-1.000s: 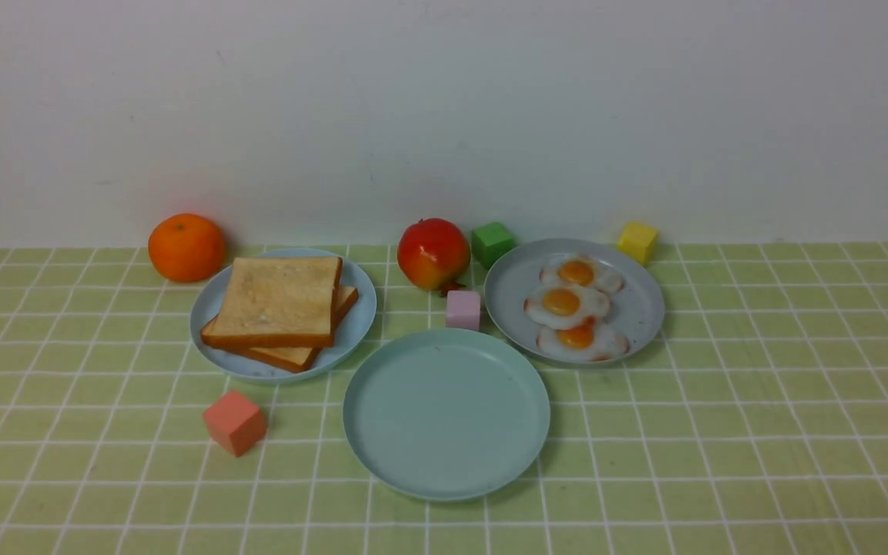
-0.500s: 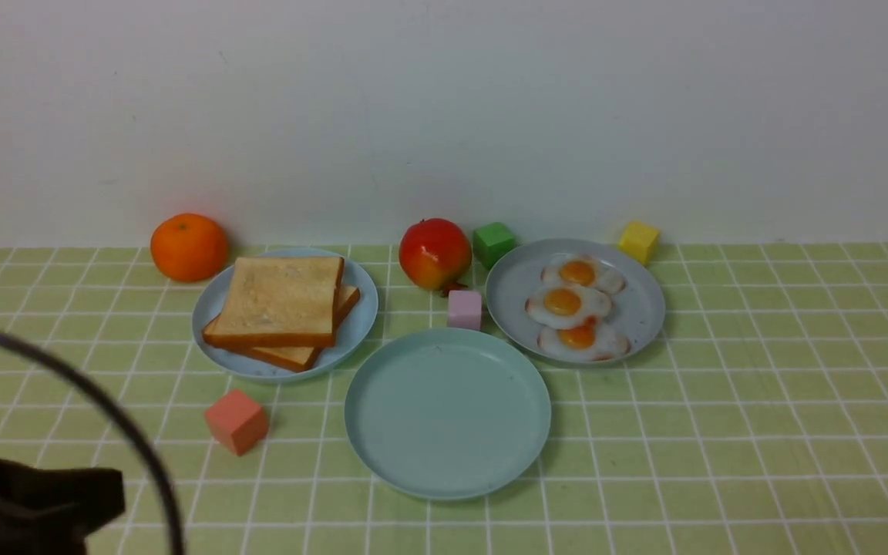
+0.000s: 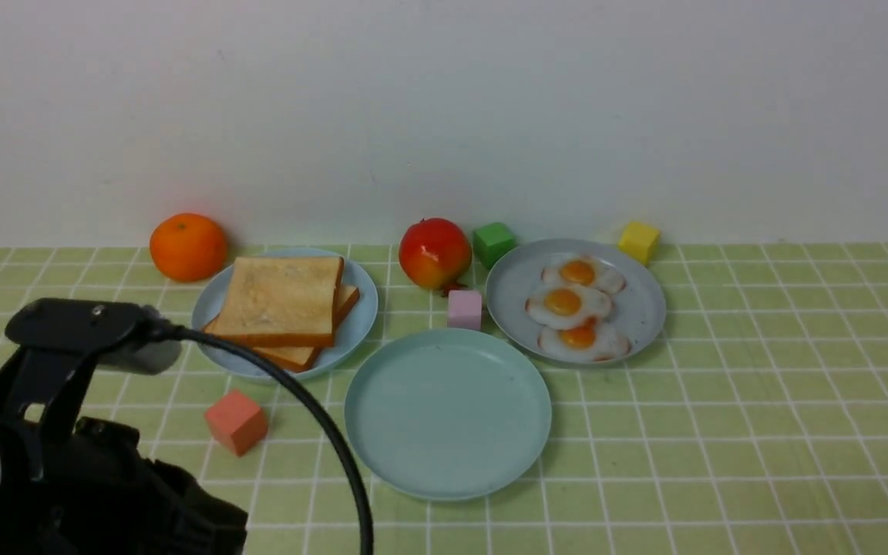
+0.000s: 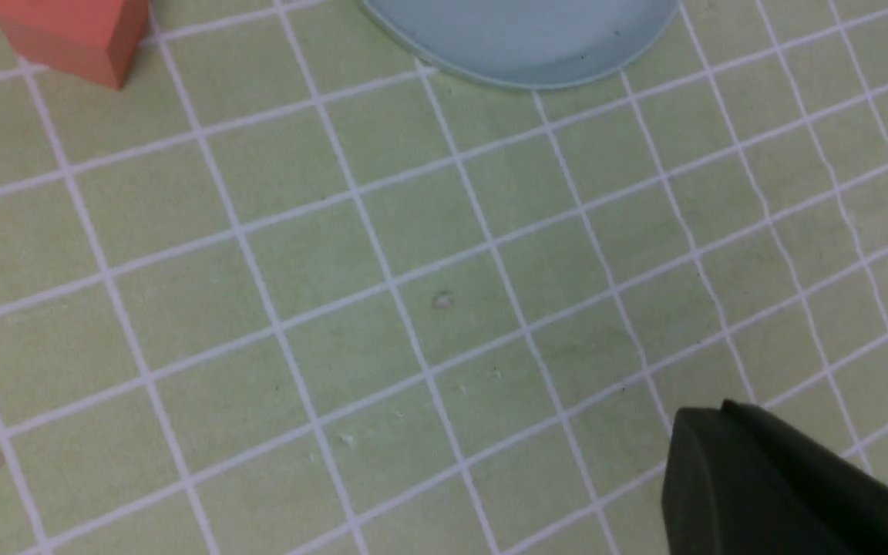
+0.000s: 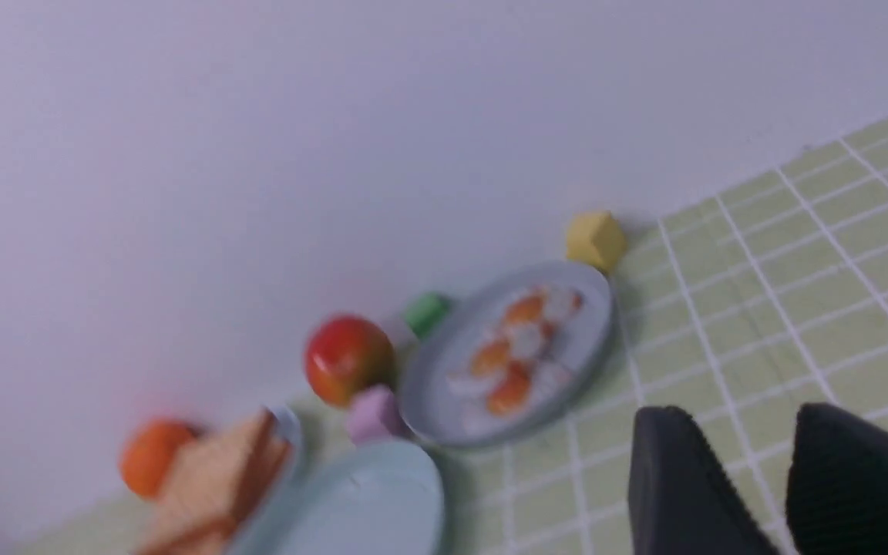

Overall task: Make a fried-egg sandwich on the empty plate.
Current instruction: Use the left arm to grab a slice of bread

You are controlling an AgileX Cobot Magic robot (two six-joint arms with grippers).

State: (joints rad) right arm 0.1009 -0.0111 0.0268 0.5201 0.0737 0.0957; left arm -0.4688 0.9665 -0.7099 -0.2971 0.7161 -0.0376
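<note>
Two golden toast slices lie stacked on a sky-blue plate at the back left. Three white fried eggs with orange yolks lie on a bluish-grey plate at the back right. The empty mint-teal plate sits in front between them. Its rim also shows in the left wrist view. My left arm is at the near left. My left gripper hangs above bare cloth, its fingers pressed together and empty. My right gripper is out of the front view, slightly open and empty.
An orange, a red apple, a green cube, a yellow cube and a pink cube sit near the back wall. A coral cube lies left of the mint plate. A green checked cloth covers the table.
My left arm has come into the front view at the near left and moved to the right. The plates, food and cubes have not moved.
</note>
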